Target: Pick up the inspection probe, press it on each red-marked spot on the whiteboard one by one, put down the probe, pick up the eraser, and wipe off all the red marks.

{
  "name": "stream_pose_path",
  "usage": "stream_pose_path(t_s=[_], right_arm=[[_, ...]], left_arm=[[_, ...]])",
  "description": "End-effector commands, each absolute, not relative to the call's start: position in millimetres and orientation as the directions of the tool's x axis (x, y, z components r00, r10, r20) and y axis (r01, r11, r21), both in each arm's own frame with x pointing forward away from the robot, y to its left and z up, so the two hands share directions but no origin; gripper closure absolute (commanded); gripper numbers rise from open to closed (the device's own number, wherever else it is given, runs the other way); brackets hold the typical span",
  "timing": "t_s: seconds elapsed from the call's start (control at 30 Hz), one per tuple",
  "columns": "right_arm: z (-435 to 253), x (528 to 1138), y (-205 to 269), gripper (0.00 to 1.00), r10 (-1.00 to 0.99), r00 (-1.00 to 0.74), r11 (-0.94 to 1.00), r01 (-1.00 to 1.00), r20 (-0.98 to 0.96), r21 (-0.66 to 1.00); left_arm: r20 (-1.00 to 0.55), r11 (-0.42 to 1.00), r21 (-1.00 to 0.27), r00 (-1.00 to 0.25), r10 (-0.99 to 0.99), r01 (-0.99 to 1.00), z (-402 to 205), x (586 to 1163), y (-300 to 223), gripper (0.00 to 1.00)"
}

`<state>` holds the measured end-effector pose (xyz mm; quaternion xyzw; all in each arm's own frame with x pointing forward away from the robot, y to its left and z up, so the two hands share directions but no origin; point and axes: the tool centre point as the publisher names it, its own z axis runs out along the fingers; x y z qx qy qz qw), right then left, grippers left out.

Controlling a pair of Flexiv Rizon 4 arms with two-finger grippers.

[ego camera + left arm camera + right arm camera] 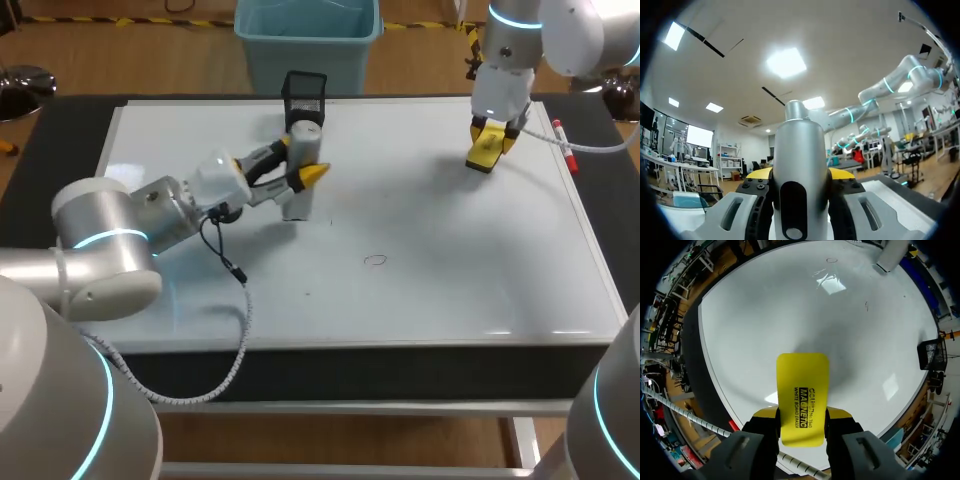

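**Inspector:** The whiteboard point(450, 290) lies flat across the table, with a faint ringed mark point(375, 261) near its middle. Where is the probe?

**Assessor:** The probe point(304, 137) is held upright with its base clear of the board, on the far side and left of centre. The left gripper point(298, 160) is clamped on its barrel from two sides, about mid-height.

**Inspector:** Handling?

**Assessor:** It appears to be a smooth, rigid, metal-looking cylinder, so probably moderately heavy and apt to slip. The mid-barrel hold seems sound for pressing straight down.

**Inspector:** Arm pose?

**Assessor:** The left arm enters low from the left, wrist near horizontal, fingers pointing across the board.

**Inspector:** The other arm?

**Assessor:** The right gripper point(802, 415) points down over the board's far right part, closed on the rear end of the yellow eraser point(803, 390). The eraser looks light, stiff and flat-sided, and the shadow beneath suggests it hangs clear of the surface
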<state>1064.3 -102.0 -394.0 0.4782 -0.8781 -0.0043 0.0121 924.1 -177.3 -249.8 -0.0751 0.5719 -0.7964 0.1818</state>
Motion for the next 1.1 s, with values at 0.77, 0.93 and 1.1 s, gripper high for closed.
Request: stream_pose_path(t_s=[0.77, 0.93, 1.1], right_arm=[[-393, 1064, -103, 1.00, -0.841, -0.541, 0.541, -0.841, 0.020, 0.017], [-393, 1064, -103, 1.00, -0.841, -0.541, 0.541, -0.841, 0.020, 0.017], [-393, 1064, -103, 1.00, -0.841, -0.541, 0.541, -0.841, 0.020, 0.017]], left_arm=[[-0.107, -0.358, -0.885, -0.881, -0.461, 0.296, -238, 971, -106, 1.00], [-0.099, -0.353, -0.890, -0.880, -0.465, 0.287, -239, 978, -102, 1.00], [-0.078, -0.363, -0.889, -0.874, -0.480, 0.279, -239, 982, -94, 1.00]])
